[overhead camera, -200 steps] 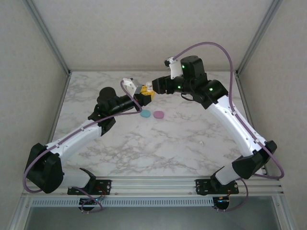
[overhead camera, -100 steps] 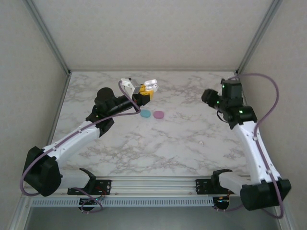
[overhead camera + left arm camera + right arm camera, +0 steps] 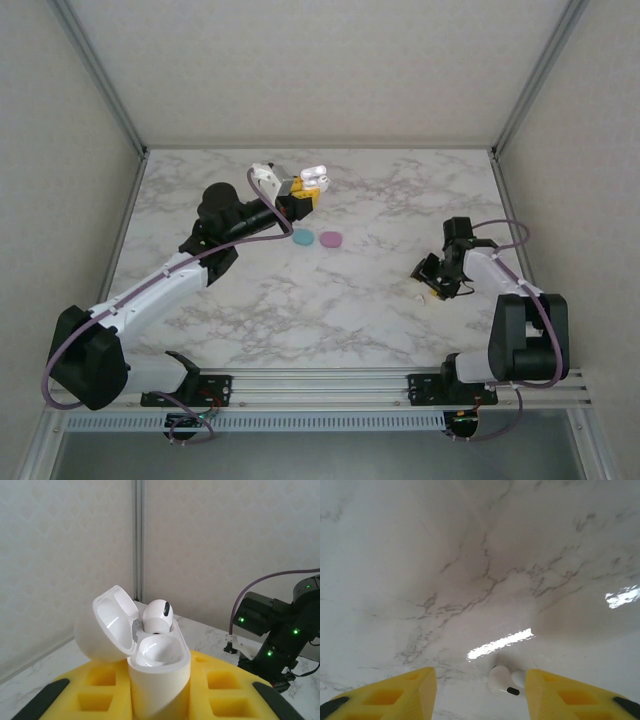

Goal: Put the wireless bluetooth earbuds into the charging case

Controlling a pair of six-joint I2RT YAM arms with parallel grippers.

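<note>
- The right tool (image 3: pixel 479 680) hangs low over the marble surface (image 3: pixel 330 310) on the right-hand side; its yellow fingers (image 3: pixel 395 692) stand apart and grip nothing
- A white earbud (image 3: pixel 506 681) lies on the surface in the gap between those fingers; it is close against the finger at the right of the wrist view and apart from the other; whether it touches that finger I cannot tell
- Farther in, near the middle, a teal oval piece (image 3: pixel 302 238) and a pink oval piece (image 3: pixel 331 239) lie side by side on the surface
- Just beyond them the left tool (image 3: pixel 303 193) is held above the surface, clamped on the lower body of a white charging case (image 3: pixel 160 680); the case stands upright, its lid (image 3: pixel 102 630) swung open to one side
- A second earbud (image 3: pixel 158 616) sits in the case's far socket; the near socket (image 3: pixel 159 652) shows its glossy hollow
</note>
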